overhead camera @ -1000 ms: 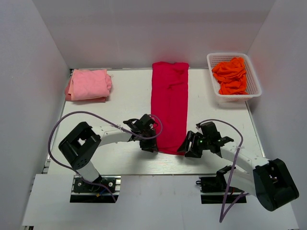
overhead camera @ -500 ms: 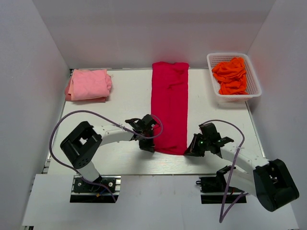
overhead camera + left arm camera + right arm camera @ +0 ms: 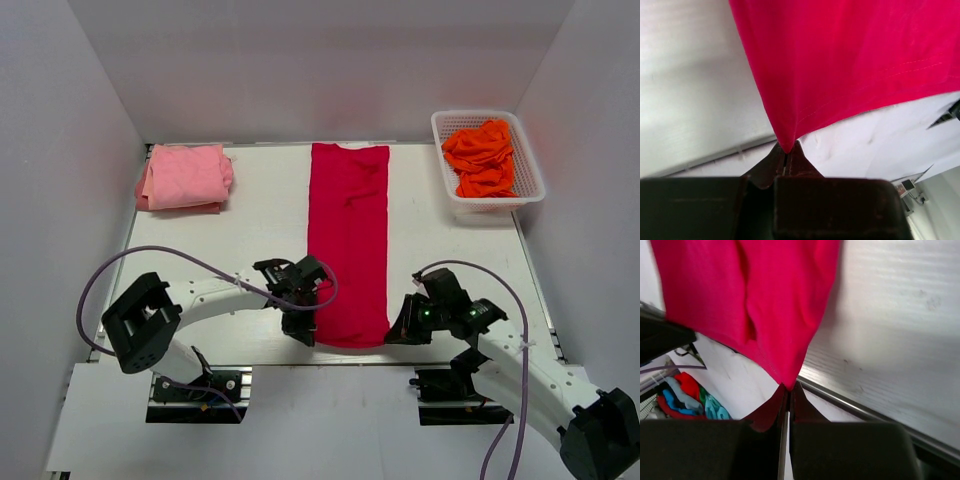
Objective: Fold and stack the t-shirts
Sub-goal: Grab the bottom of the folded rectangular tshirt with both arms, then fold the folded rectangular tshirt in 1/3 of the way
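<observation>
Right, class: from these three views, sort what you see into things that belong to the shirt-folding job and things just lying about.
Belongs to the job:
crimson t-shirt, near corners pinched by the left hand and right hand
folded pink t-shirt
orange t-shirts

Just lying about:
white basket holding the orange ones
coloured cloth below the table edge

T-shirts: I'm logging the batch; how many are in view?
3 at least: a crimson t-shirt laid out centrally, near corners held by the left gripper and right gripper; a folded pink t-shirt far left; orange t-shirts heaped in the basket far right, possibly several.
</observation>
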Robot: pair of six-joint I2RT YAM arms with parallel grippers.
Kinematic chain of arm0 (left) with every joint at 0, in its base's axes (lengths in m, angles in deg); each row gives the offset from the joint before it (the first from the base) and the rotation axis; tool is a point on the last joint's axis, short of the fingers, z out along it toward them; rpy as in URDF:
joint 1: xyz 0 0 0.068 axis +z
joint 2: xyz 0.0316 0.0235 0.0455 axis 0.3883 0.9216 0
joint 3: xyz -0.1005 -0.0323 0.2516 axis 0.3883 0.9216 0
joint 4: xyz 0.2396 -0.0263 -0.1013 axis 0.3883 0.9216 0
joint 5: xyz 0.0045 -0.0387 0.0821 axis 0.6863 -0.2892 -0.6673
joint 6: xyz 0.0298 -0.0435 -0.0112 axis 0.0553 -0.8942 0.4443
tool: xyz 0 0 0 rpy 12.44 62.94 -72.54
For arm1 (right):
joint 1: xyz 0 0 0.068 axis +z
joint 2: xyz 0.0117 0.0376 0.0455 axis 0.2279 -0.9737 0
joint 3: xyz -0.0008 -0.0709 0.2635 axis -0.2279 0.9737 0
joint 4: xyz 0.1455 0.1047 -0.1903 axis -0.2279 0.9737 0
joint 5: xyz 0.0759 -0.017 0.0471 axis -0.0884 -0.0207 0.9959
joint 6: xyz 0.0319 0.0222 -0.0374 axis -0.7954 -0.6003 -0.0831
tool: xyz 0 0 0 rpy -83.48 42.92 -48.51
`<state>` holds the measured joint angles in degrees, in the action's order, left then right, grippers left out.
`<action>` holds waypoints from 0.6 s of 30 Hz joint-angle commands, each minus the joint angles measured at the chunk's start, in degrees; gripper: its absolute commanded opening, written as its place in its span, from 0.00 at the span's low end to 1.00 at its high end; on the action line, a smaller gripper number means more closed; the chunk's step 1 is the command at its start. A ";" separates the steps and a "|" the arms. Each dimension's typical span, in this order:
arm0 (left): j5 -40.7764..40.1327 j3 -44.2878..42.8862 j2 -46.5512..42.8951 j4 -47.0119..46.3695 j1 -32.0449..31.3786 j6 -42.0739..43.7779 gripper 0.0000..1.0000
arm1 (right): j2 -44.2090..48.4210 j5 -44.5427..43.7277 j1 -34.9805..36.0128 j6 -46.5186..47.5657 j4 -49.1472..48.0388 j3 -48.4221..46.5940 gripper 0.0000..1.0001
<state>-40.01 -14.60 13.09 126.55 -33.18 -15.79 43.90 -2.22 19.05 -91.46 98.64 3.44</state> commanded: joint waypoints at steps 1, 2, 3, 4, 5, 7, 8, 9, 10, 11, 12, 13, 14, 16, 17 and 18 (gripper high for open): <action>-1.14 -5.60 -1.84 6.03 -0.48 -1.38 0.00 | -1.26 -1.16 0.47 -0.17 4.48 -3.78 0.00; -2.11 -6.66 -1.84 6.66 -0.48 -1.38 0.00 | -1.79 -1.95 0.47 0.00 4.92 -4.57 0.00; -4.38 -8.93 -1.84 7.36 -0.48 -1.90 0.00 | -2.49 -4.49 0.21 0.53 5.01 -7.45 0.00; -5.36 -9.91 -1.32 8.07 0.13 -1.91 0.00 | -5.20 -7.47 -0.06 0.62 5.62 -8.44 0.00; -7.11 -10.79 -1.32 8.94 0.65 -1.91 0.00 | -6.27 -10.63 0.03 0.71 6.23 -9.49 0.00; -10.53 -13.08 0.34 10.00 0.66 -1.91 0.00 | -10.20 -14.07 -0.06 0.71 6.85 -14.76 0.00; -13.60 -14.04 0.96 11.48 0.66 -1.91 0.00 | -11.19 -18.44 -0.15 0.62 7.03 -17.21 0.00; -15.02 -16.75 1.84 12.20 1.36 -1.91 0.00 | -13.03 -19.88 -0.23 0.36 6.85 -19.76 0.00; -16.60 -18.69 3.94 13.07 1.36 -1.91 0.00 | -14.61 -21.02 -0.32 0.53 6.59 -21.61 0.00; -19.23 -20.80 5.09 15.00 2.06 -1.91 0.00 | -15.41 -24.08 -0.67 0.45 6.15 -22.67 0.00; -20.56 -25.08 6.23 15.97 2.07 -1.91 0.00 | -17.25 -24.63 -1.02 0.53 4.76 -23.64 0.00; -21.96 -27.21 7.37 16.94 2.59 -1.91 0.00 | -17.96 -24.99 -1.11 0.97 3.70 -26.70 0.00; -24.24 -29.06 9.39 17.65 3.46 -1.91 0.00 | -20.66 -25.86 -1.55 2.45 2.73 -27.94 0.00; -26.19 -34.16 11.24 18.62 5.39 -1.91 0.00 | -22.88 -28.06 -1.90 4.12 3.42 -33.71 0.00; -27.85 -37.05 12.99 18.62 6.10 -1.39 0.00 | -26.02 -29.98 -2.60 4.83 3.77 -35.15 0.00; -28.39 -38.47 13.97 18.62 6.89 -1.38 0.00 | -26.92 -31.30 -2.78 5.80 3.86 -37.60 0.00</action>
<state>-61.39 -47.91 26.12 142.79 -28.64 -17.40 19.73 -26.26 17.22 -88.80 103.93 -27.92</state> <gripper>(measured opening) 0.040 0.019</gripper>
